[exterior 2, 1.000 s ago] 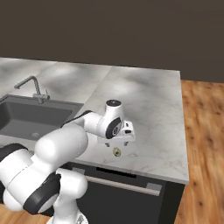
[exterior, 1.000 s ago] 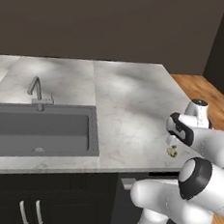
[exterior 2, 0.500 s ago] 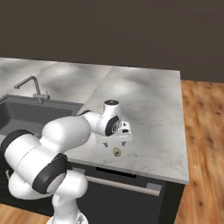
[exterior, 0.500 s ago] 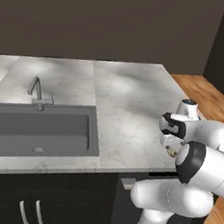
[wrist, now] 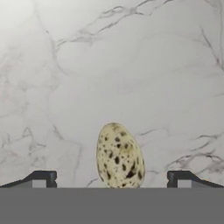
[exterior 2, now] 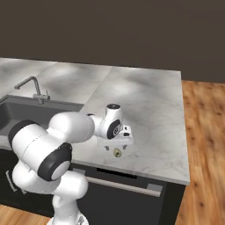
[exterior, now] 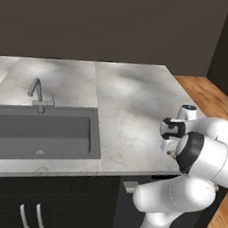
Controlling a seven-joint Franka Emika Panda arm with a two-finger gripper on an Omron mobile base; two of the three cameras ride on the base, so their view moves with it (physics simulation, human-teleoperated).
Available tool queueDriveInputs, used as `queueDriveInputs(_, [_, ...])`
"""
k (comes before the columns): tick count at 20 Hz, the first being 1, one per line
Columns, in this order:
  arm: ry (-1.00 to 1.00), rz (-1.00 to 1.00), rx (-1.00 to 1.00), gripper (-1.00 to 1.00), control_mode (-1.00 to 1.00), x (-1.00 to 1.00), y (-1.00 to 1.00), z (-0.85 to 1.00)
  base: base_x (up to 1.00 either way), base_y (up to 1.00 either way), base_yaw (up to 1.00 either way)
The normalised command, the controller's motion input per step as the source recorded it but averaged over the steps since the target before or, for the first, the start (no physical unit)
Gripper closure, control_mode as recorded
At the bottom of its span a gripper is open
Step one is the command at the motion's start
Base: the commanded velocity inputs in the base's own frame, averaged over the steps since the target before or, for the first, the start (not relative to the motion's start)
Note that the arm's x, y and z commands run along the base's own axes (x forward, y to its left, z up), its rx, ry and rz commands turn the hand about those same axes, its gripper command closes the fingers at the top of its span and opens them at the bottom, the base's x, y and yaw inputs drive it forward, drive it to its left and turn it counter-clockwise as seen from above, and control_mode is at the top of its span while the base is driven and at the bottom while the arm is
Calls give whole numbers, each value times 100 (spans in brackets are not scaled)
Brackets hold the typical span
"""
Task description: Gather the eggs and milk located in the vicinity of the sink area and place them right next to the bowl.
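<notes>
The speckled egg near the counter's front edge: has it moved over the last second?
No. In the right base view the egg sits at the same spot by the counter's front edge, under the open gripper, as before.

A pale cream, dark-speckled oval egg [wrist: 119, 155] lies on the white, grey-veined marble counter [wrist: 113, 65]. The egg sits midway between the two small dark fingertips [wrist: 42, 177] of the gripper [wrist: 111, 179], near the lower edge of the view. The fingertips stand wide apart, each with clear counter between it and the egg.
</notes>
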Motion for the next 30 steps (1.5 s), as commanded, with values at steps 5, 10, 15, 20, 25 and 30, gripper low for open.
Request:
queueDriveInputs(5, [0, 0, 0, -100, -100, 1, -7, -22, 0, 0, 0])
queueDriveInputs(10, [0, 0, 0, -100, -100, 0, -8, -21, 0, 0, 0])
queueDriveInputs(15, [0, 0, 0, -100, -100, 0, 0, -9, 0, 0, 0])
queueDriveInputs(20, [0, 0, 0, 100, -100, 0, 0, 0, 0, 0, 0])
queueDriveInputs(25, [0, 0, 0, 100, -100, 0, 0, 0, 0, 0, 0])
queueDriveInputs(30, [0, 0, 0, 100, -100, 0, 0, 0, 0, 0, 0])
